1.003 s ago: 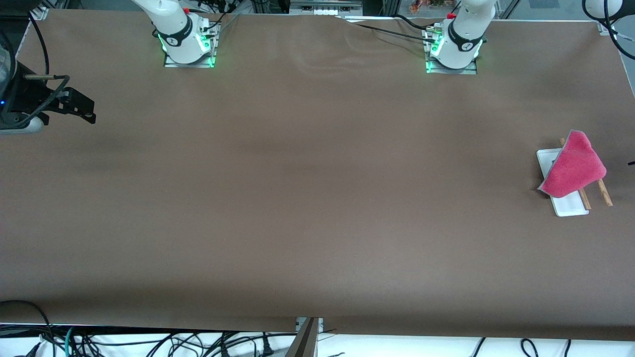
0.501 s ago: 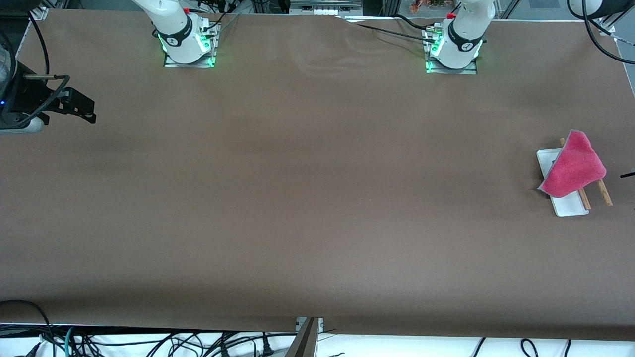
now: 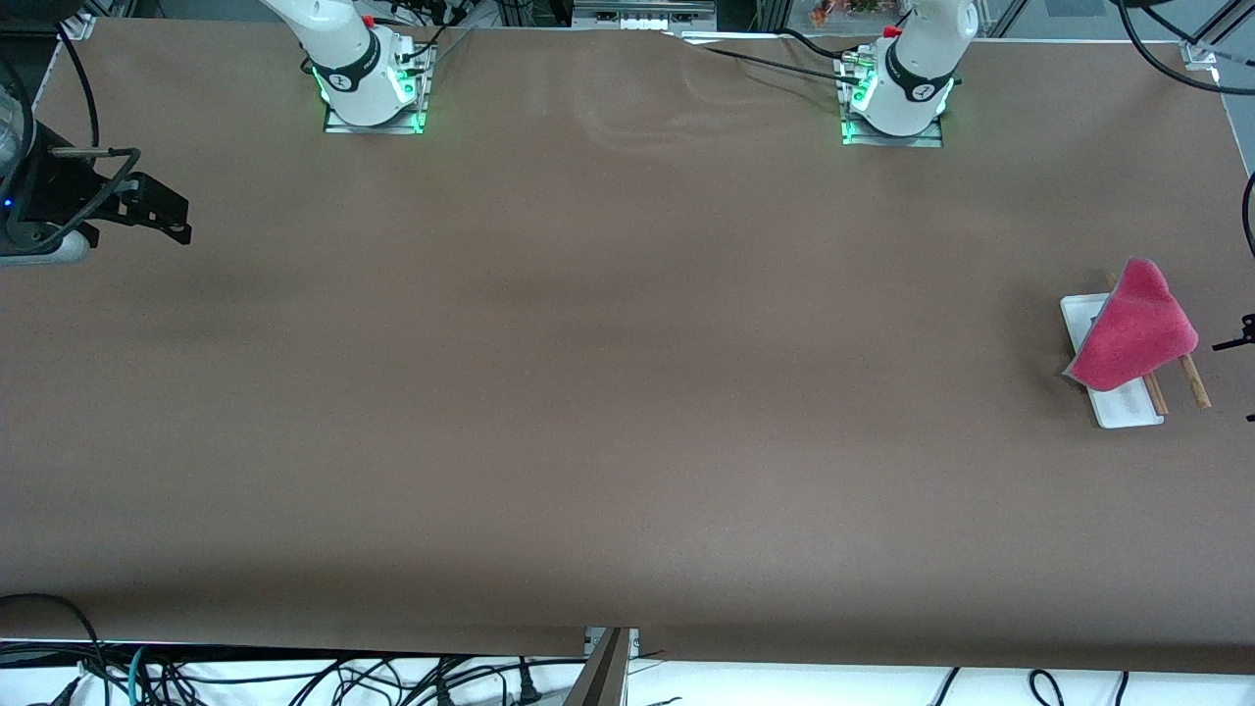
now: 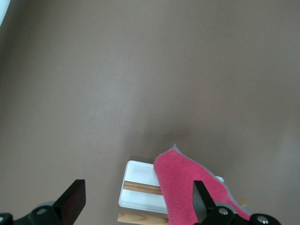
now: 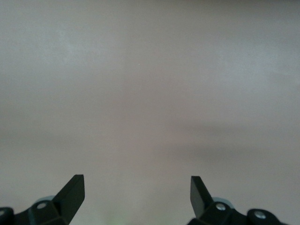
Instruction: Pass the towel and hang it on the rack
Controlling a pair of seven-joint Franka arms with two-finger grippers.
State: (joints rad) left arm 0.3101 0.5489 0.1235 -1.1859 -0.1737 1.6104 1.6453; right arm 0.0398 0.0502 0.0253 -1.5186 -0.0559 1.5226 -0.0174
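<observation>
The pink-red towel [image 3: 1132,328] hangs draped over the rack [image 3: 1121,404] near the left arm's end of the table. It covers most of the two brown rods [image 3: 1194,380] and part of the white base. In the left wrist view my left gripper [image 4: 138,199] is open and empty, up in the air over the rack's base [image 4: 138,171] and the towel [image 4: 187,187]. Only a small black part of it shows at the front view's edge. My right gripper [image 5: 136,192] is open and empty over bare table in the right wrist view.
The brown table cover [image 3: 608,392] spreads across the whole view. Black hardware with cables [image 3: 88,201] sits at the right arm's end. Both arm bases [image 3: 371,88] stand along the edge farthest from the front camera. Cables hang below the near edge.
A small black part of the left gripper has come into the front view's edge beside the rack, and the cable over that corner has shifted. Towel and rack have not moved.
</observation>
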